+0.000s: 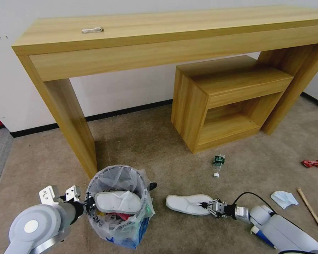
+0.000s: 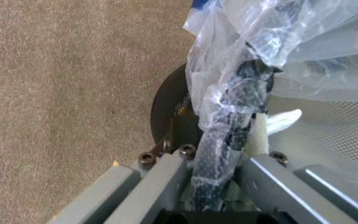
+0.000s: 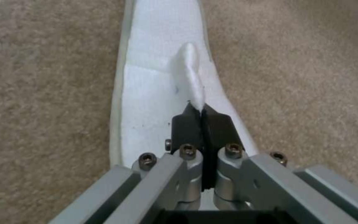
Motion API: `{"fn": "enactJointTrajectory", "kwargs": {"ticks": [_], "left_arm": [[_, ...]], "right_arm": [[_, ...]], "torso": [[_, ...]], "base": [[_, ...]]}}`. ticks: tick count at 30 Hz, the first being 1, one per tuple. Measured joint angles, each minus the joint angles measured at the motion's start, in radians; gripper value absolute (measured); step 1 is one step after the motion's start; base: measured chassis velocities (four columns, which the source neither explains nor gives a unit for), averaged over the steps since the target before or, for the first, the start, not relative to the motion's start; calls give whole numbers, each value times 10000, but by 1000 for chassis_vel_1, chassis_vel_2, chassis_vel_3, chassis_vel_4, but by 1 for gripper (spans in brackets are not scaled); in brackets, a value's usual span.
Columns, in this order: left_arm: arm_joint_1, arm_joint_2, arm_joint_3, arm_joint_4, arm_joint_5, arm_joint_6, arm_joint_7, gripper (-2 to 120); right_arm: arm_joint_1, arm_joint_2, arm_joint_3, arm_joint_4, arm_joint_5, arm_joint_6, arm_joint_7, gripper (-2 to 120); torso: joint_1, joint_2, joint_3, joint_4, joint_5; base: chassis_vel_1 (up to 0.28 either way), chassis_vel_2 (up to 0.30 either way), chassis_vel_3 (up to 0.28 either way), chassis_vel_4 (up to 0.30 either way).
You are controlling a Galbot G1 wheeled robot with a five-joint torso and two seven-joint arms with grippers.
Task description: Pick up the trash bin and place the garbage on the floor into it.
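Slipper (image 1: 188,204) lies flat on the carpet (image 1: 159,148) beside the trash bin (image 1: 118,205); the right gripper (image 1: 204,204) is clamped on its upper strap. Lift it clear before swinging over the bin, which the left gripper (image 1: 89,203) pinches by the bagged rim.

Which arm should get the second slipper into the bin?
Right. The right end effector is already shut on the floor slipper. The left end effector is clamped on the trash bin rim, so it's occupied.
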Motion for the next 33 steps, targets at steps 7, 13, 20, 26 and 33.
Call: {"fn": "enactJointTrajectory", "kwargs": {"ticks": [7,13,20,26,33], "left_arm": [[51,-20,-10,0,77,1,54,0],[78,-7,-14,16,129,8,61,0],[191,41,35,-57,197,31,49,0],[247,190,164,-113,211,44,4,0],[242,230,194,-67,225,57,3,0]], "right_arm": [[-128,-44,-22,132,174,0,-29,0],[-395,-175,143,398,311,0,-14,0],[-1100,-613,896,1161,570,1,-6,0],[-1831,-1071,2094,2148,863,1,-6,0],[-2327,-1397,3041,2751,1252,1,-30,0]], "torso": [[0,0,1,0,0],[0,0,0,1,1],[0,0,0,-1,0],[-1,0,-1,0,1],[0,0,-1,-1,0]], "base": [[0,0,0,0],[0,0,0,0],[0,0,0,0],[0,0,0,0],[0,0,0,0]]}}
